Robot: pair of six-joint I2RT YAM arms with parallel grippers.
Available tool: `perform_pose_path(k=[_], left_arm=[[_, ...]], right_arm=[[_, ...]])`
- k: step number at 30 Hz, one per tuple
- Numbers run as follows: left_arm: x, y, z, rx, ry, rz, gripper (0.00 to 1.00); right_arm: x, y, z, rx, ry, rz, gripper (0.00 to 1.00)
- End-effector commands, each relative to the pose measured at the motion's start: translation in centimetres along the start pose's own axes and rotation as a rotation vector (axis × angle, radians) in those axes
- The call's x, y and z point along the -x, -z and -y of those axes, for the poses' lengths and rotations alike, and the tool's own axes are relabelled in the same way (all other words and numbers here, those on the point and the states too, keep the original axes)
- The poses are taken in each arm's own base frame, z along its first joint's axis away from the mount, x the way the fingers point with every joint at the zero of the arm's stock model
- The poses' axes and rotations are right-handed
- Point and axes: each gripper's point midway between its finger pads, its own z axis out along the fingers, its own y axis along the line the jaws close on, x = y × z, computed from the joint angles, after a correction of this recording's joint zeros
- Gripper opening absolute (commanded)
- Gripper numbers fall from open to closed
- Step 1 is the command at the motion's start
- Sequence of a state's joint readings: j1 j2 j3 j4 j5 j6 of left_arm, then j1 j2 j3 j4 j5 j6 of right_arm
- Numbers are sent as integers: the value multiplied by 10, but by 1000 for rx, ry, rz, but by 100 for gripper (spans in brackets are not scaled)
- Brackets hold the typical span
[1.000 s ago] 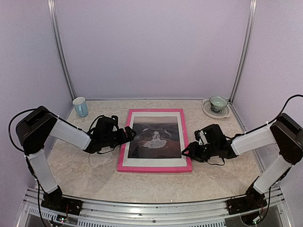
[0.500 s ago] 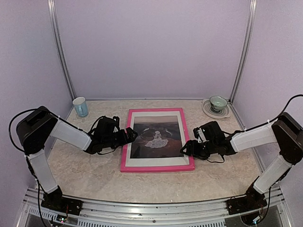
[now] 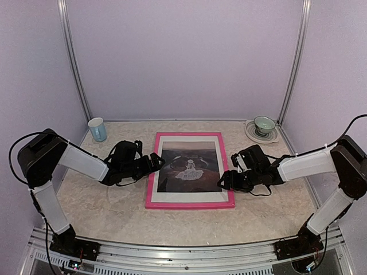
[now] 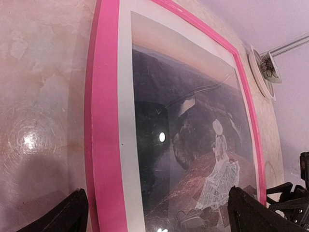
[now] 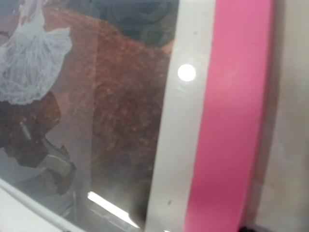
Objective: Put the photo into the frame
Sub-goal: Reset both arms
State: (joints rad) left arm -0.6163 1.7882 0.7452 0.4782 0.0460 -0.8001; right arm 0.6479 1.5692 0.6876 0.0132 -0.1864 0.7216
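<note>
The photo (image 3: 189, 167) sits inside the frame (image 3: 187, 203), flat between our hands. Our left hand (image 3: 156, 162) is spread wide at the rail just beside it. Our right hand (image 3: 225, 181), at the opposite rail, is opening.

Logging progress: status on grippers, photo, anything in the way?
Left gripper open at left rail of pink frame; right gripper at right rail, opening. Photo inside frame. Nothing blocking.

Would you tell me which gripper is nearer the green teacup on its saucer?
Right. The right gripper sits at the pink frame's right rail, in front of the teacup in the back right corner; the left gripper is at the left rail, across the frame.
</note>
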Motion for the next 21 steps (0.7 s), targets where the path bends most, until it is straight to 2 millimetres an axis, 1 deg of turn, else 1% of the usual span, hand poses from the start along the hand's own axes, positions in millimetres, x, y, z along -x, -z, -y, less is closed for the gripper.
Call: perform_pose_path(k=[1, 5, 7, 10, 12, 15, 17, 21], left_arm=[[7, 5, 6, -18, -1, 8, 99], [10, 8, 2, -2, -9, 19, 99], [17, 13, 1, 17, -27, 41, 99], [34, 25, 4, 50, -70, 93, 99], [45, 35, 6, 83, -106, 127, 99], [67, 56, 12, 126, -162, 195, 99], [83, 73, 16, 158, -197, 247, 99], [110, 110, 21, 222, -246, 336, 99]], right_arm=[[10, 6, -1, -61, 59, 24, 75], [25, 18, 3, -133, 104, 72, 78], [37, 27, 5, -174, 151, 110, 81], [55, 42, 8, -248, 243, 166, 89], [70, 51, 9, -297, 307, 212, 98], [91, 65, 9, -338, 398, 287, 99], [104, 76, 3, -325, 465, 356, 99], [131, 108, -6, -274, 536, 533, 99]])
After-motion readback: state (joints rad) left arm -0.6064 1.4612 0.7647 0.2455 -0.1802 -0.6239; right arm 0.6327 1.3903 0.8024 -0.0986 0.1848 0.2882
